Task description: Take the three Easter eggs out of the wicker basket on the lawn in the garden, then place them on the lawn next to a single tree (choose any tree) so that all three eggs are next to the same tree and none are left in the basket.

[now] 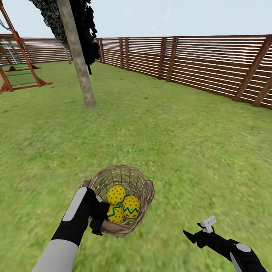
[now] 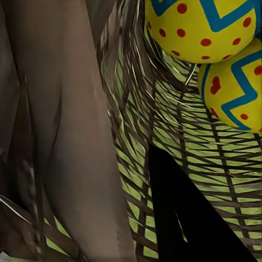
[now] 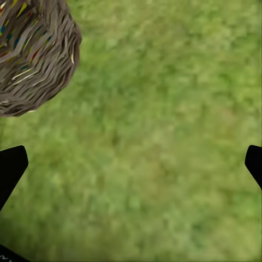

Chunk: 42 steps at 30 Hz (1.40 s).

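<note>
Holding the wicker basket (image 1: 122,200) by its rim with the left gripper (image 1: 99,217), you are carrying it toward a tree, and all three Easter eggs (image 1: 122,206) are sitting together in the bottom of it above the lawn (image 1: 181,143). The left gripper is closed on the basket's near rim, just beside the eggs; the left wrist view is looking through the weave, with two eggs (image 2: 204,27) close ahead. Your right gripper (image 1: 198,232) is hovering over bare grass, near the basket but apart from it, and its dark fingertips (image 3: 11,166) are standing wide apart and holding nothing. The tree (image 1: 77,56) is standing well apart, beyond the basket. The next move is probably calling for the left fingers to keep their hold on the rim as you move on toward the tree.
</note>
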Motion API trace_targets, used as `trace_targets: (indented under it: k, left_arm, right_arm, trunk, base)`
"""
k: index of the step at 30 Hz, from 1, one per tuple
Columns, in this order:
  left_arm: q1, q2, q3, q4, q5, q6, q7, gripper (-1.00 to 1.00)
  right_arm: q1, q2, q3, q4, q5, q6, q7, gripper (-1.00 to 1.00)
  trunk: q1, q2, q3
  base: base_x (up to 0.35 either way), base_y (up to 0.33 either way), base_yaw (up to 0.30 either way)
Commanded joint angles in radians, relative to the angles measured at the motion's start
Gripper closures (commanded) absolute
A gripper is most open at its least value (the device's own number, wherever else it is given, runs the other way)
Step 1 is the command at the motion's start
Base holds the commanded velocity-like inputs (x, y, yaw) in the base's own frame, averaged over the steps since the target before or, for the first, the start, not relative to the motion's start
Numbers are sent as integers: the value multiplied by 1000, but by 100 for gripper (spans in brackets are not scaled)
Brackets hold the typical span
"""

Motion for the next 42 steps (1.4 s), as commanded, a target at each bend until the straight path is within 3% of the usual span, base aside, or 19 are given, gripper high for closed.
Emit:
trace_targets:
  k: [1,9,24,32,42]
  left_arm:
    - [-1,0,1,-1,2,15,2,100]
    - [-1,7,0,13,-3,16,2,100]
    - [-1,7,-5,14,-5,22,-3,100]
    - [-1,0,-8,14,-7,17,-8,100]
    - [-1,-3,-10,14,-7,17,1,100]
  right_arm:
    - [0,0,-3,-2,4,6,6,-100]
    - [0,0,-3,-2,4,6,6,-100]
    - [0,1,-3,-2,4,6,6,-100]
    - [0,1,-3,5,4,6,6,-100]
    - [0,1,-3,7,4,6,6,-100]
  trunk:
    - [0,-1,1]
    - [0,-1,13]
    - [0,-1,37]
    - [0,-1,49]
    - [-38,69,96]
  base:
    - [0,0,61]
    - [106,0,61]
    - [308,69,61]
    - [13,2,61]
    - [0,0,61]
